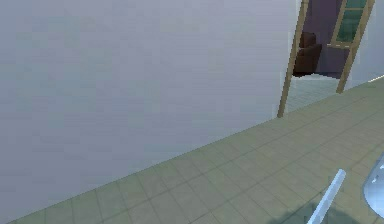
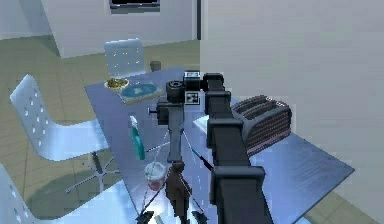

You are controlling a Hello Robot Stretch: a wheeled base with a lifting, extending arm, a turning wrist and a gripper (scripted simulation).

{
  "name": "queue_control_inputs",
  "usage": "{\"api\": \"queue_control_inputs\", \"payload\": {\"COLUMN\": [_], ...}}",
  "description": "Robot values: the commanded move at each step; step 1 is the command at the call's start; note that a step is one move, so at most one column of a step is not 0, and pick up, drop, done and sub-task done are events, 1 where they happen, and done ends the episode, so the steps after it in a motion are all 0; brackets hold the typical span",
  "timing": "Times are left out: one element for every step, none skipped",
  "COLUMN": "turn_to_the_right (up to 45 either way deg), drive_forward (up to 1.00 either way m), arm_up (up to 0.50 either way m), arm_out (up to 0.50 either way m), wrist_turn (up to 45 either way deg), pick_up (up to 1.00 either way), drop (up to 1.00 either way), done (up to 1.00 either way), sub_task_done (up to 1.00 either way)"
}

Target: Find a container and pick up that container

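Note:
On the blue-grey table (image 2: 300, 165) in the arm side view lie a rectangular tray (image 2: 140, 92) with a teal centre and a small bowl (image 2: 118, 83) at the far end. A pale cup with a red inside (image 2: 155, 175) stands near the front, and a teal bottle (image 2: 136, 140) stands just beyond it. The dark arm (image 2: 225, 130) rises over the table to its white marker squares (image 2: 176, 91). The gripper (image 2: 160, 112) reaches from them towards the front above the tabletop. I cannot tell whether it holds anything.
A dark toaster (image 2: 260, 120) sits right of the arm by the wall. A brown upright thing (image 2: 180, 192) stands near the cup. White chairs (image 2: 50, 120) (image 2: 125, 52) surround the table. The forward view has a plain wall (image 1: 130, 80), tiled floor (image 1: 230, 170), a wood-framed doorway (image 1: 325, 50) and a chair edge (image 1: 328, 200).

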Motion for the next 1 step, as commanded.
{"api": "queue_control_inputs", "payload": {"turn_to_the_right": [0.0], "drive_forward": [0.0], "arm_up": [0.0], "arm_out": [0.0], "wrist_turn": [45.0], "pick_up": [0.0], "drop": [0.0], "done": [0.0], "sub_task_done": [0.0]}}
